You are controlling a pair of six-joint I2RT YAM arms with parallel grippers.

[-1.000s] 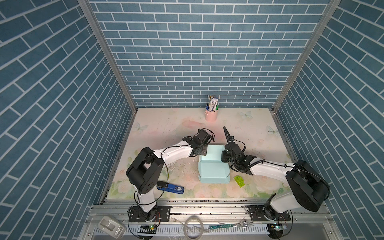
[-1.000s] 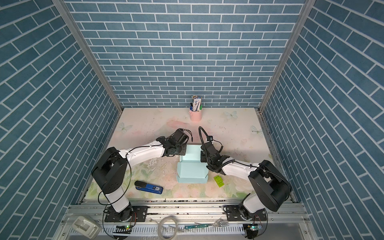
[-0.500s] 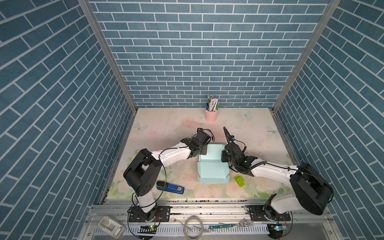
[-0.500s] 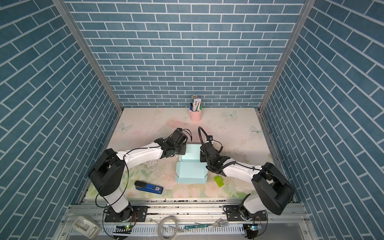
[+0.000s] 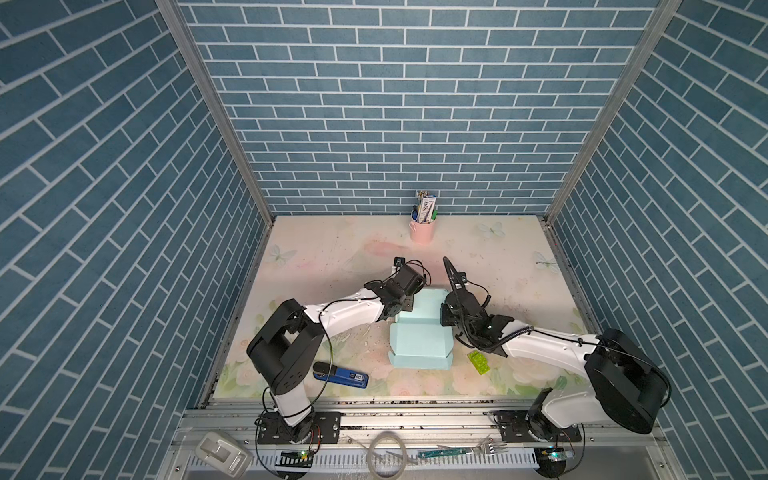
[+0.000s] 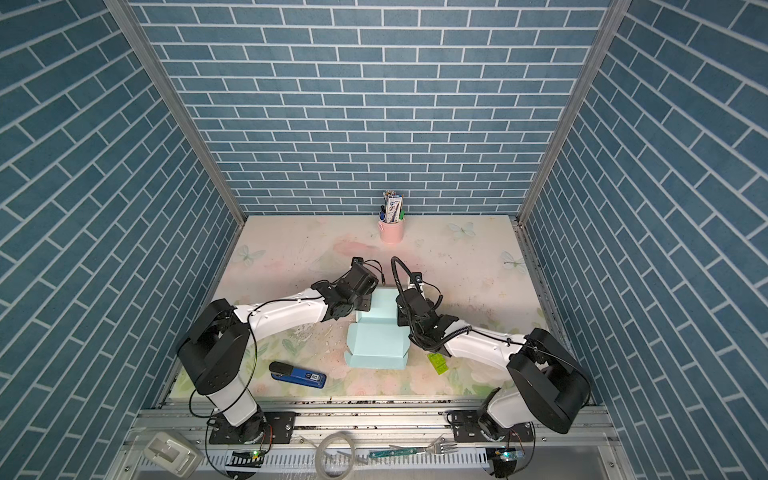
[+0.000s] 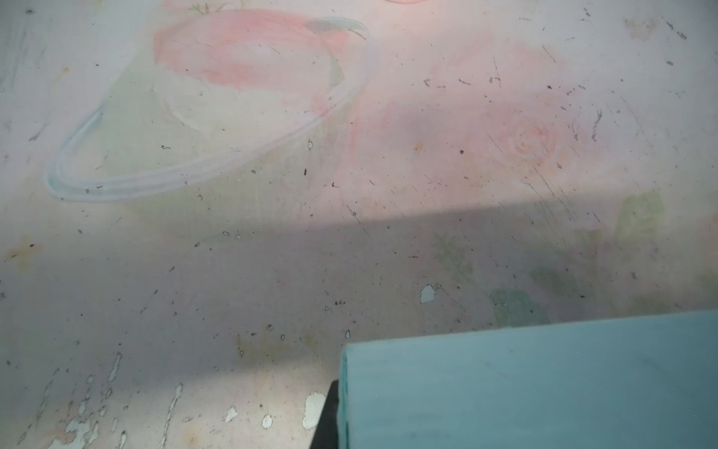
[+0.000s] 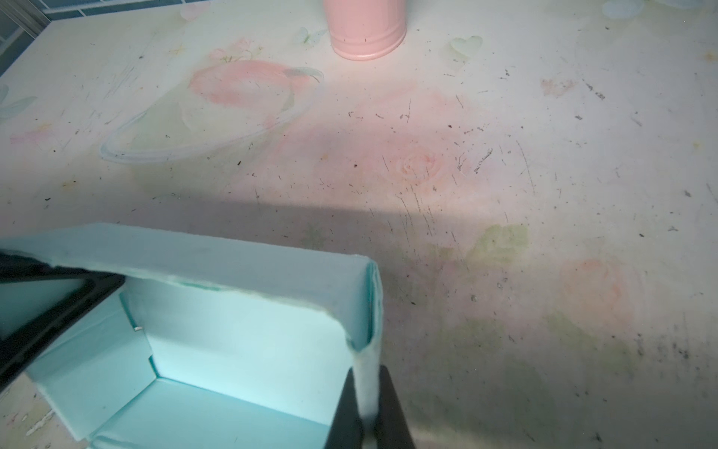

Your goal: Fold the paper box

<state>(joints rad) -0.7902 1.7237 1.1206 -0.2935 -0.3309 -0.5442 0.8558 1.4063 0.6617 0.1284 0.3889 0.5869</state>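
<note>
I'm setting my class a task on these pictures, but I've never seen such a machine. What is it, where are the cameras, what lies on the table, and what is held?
Two white-and-black robot arms work at a flower-printed table. Both top views look down from above; each wrist camera rides an arm. On the table: a pale mint paper box, a blue stapler, a green toy brick, a pink cup. The left arm's fingers and the right arm's fingers each pinch a box wall.

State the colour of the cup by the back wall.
Pale pink cup, best in the right wrist view.
</note>
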